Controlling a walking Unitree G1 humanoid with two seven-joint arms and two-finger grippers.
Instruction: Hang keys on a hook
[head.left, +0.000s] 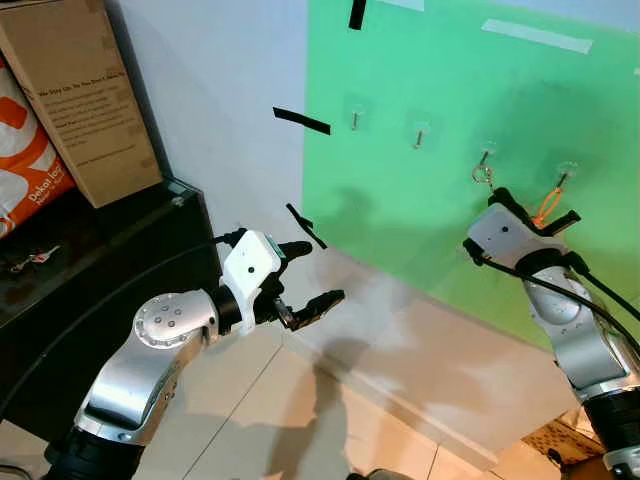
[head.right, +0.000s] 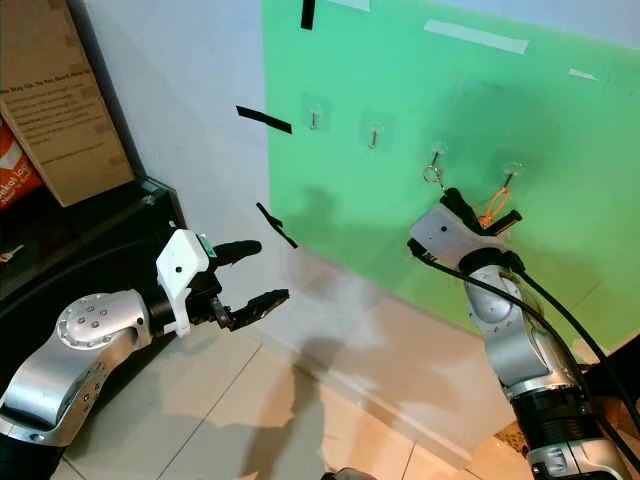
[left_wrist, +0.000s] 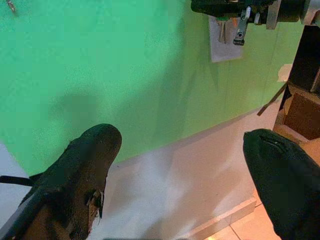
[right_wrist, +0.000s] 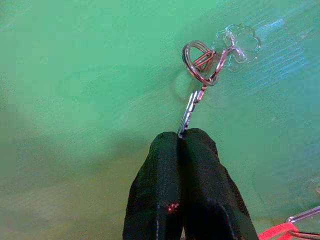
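Right gripper (right_wrist: 182, 137) is up at the green wall panel (head.left: 450, 90), fingers (right_wrist: 160, 180) pressed together on the blade end of the key (right_wrist: 189, 114). The key's ring (right_wrist: 200, 62) is looped over the clear stick-on hook (right_wrist: 239, 40), so the keys look hung already but not let go. Next hook along holds an orange-tagged set (head.left: 547, 205), just beside the right gripper. Two more hooks (head.left: 354, 118) further left on the panel are bare. Left gripper (head.left: 305, 275) is held out low in front of the wall, well apart from the hooks, fingers (left_wrist: 82, 175) spread wide, holding nothing. Risks, as I judge them: pulling back while clamped would drag the ring off the hook, or peel the hook off the panel, since it seems only stuck on. If the fingers part while the key is angled outward, it will swing and could bounce the ring off the hook tip. The right wrist sits close to the orange-tagged set and could knock it off when backing away. Containers: a brown cardboard box (head.left: 85, 95) stands on the dark table (head.left: 110, 250) at left, leaning against an orange-and-white bag (head.left: 25, 165); can't tell what's inside either. A small item, maybe another key set (head.left: 30, 260), lies on the table, too small to be sure.
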